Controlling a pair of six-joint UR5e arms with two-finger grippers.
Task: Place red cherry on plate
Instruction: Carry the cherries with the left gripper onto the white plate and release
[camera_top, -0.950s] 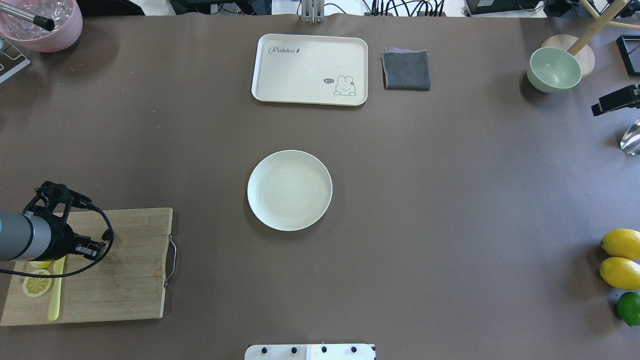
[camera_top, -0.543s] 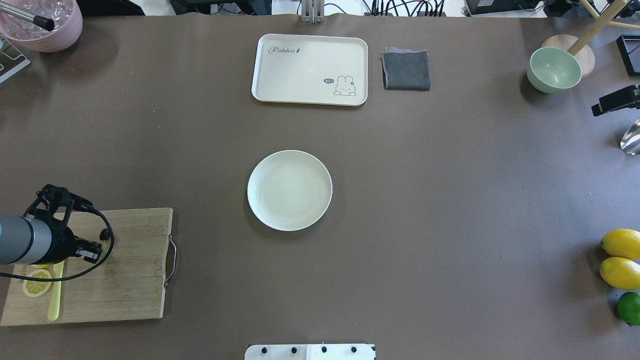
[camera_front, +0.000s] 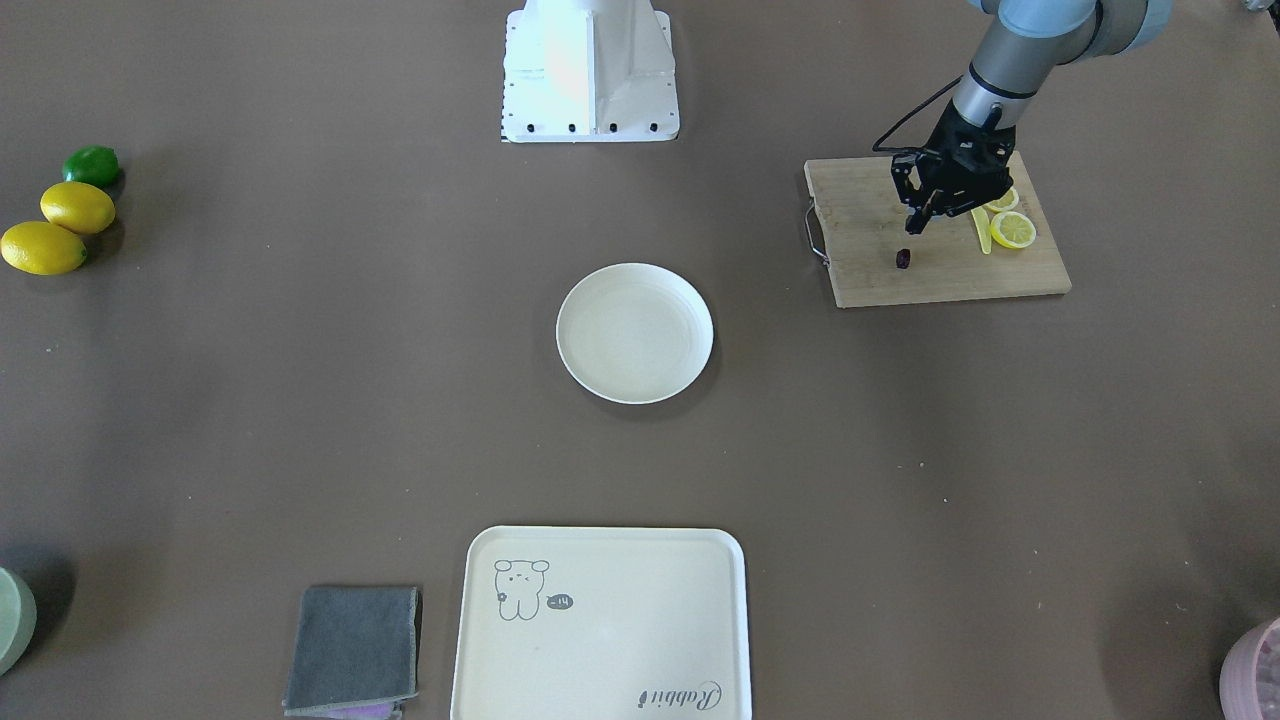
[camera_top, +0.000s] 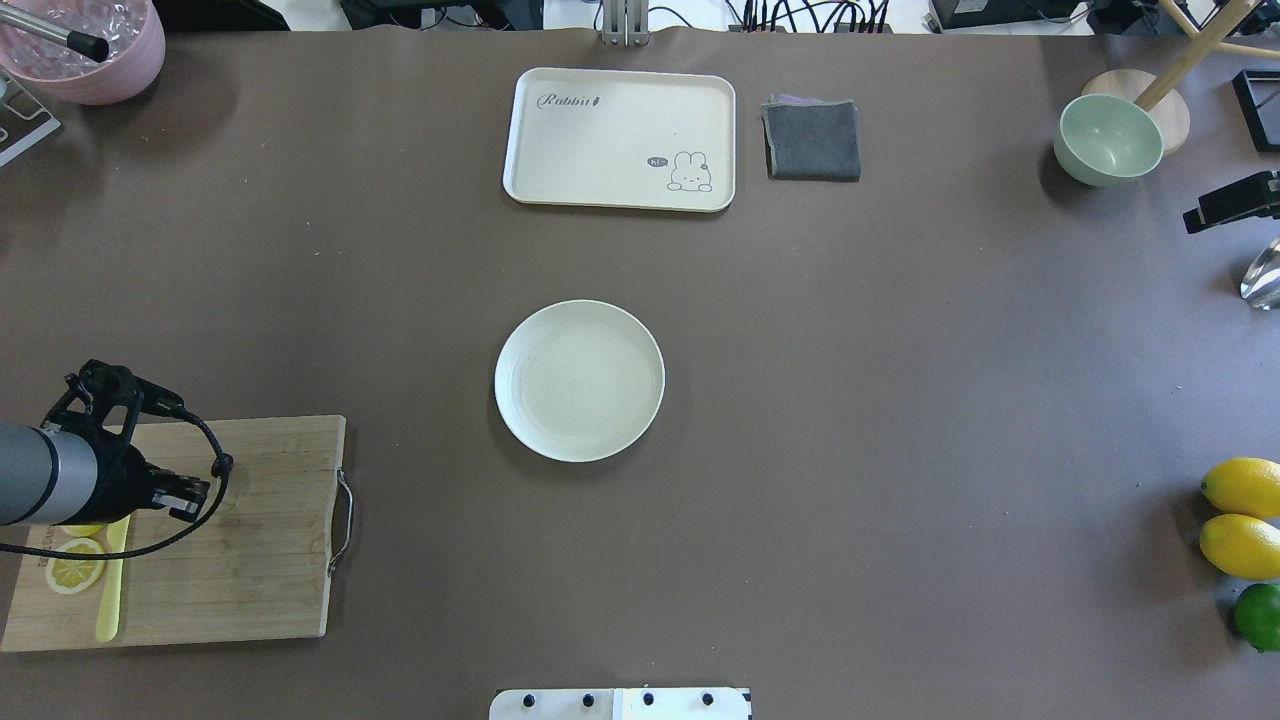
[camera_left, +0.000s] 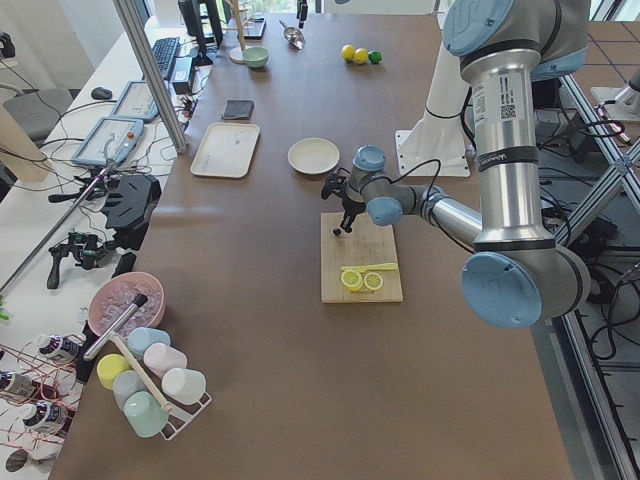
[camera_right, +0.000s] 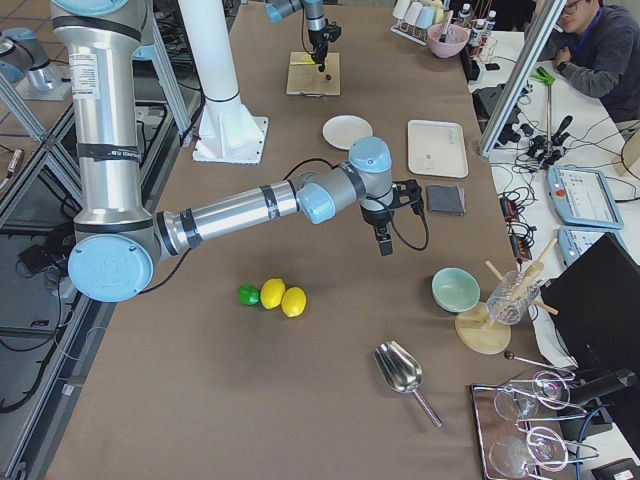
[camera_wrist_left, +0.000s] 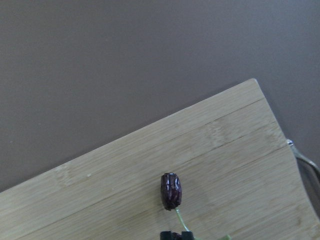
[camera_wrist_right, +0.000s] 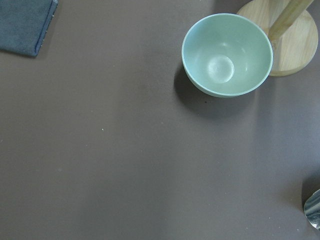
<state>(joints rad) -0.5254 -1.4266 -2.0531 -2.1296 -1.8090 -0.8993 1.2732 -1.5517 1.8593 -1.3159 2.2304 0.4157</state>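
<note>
The red cherry (camera_wrist_left: 171, 190) is a tiny dark maroon oval over the bamboo cutting board (camera_front: 870, 280). Its thin green stem runs back to my left gripper (camera_wrist_left: 172, 235), whose tips are pressed together on the stem. In the front-facing view the red cherry (camera_front: 903, 258) sits just below the left gripper (camera_front: 913, 228). The round cream plate (camera_top: 579, 380) is bare at the table's middle, well to the right of the board. My right gripper (camera_right: 383, 245) hovers far off between the towel and the green bowl; I cannot tell whether it is open or shut.
Lemon slices (camera_top: 75, 564) and a yellow knife (camera_top: 108, 590) lie on the cutting board (camera_top: 260, 560). The rabbit tray (camera_top: 620, 138) and grey towel (camera_top: 812, 140) are at the far side, a green bowl (camera_top: 1108, 140) far right. Lemons (camera_top: 1243, 487) and a lime (camera_top: 1258, 615) sit at the right edge.
The left gripper shifted slightly over the board, back and then forward again. The cherry has moved a little with it, toward the board's handle side. The plate is unchanged.
</note>
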